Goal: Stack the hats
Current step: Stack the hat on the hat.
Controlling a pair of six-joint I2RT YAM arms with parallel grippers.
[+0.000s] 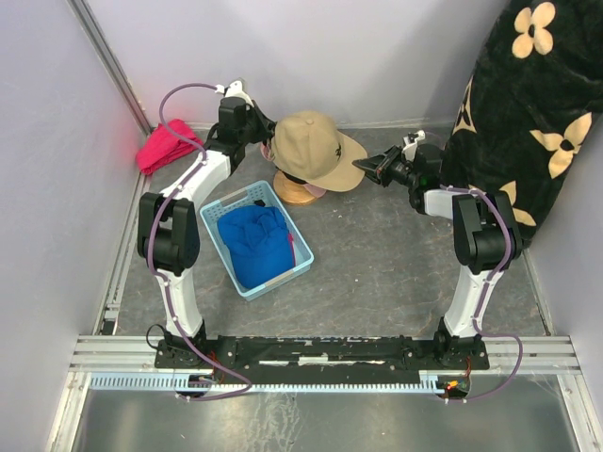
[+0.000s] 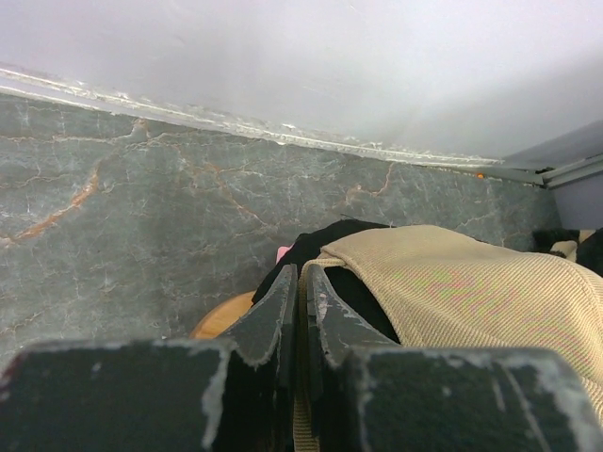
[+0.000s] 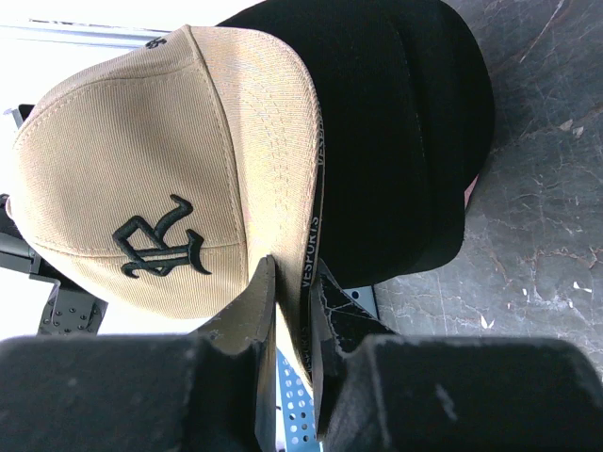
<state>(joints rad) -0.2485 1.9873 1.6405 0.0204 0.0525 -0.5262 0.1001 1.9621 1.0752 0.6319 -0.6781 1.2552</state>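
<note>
A tan cap (image 1: pixel 311 143) with a dark embroidered logo sits on top of a pile of hats on the round wooden stand (image 1: pixel 298 194). My left gripper (image 1: pixel 265 133) is shut on the tan cap's back edge (image 2: pixel 443 292), the cloth band pinched between the fingers (image 2: pixel 273 306). My right gripper (image 1: pixel 370 166) is shut on the tan cap's brim (image 3: pixel 283 179). Black caps (image 3: pixel 396 132) lie directly under the tan one, with a pink edge (image 1: pixel 318 191) peeking out below. A blue cloth (image 1: pixel 256 243) lies in the basket.
The light blue basket (image 1: pixel 215 205) stands left of centre, near the left arm. A red-pink cloth bundle (image 1: pixel 167 146) lies by the left wall. A black blanket with cream flowers (image 1: pixel 542 104) hangs at the right, behind the right arm. The back wall is close behind the stand.
</note>
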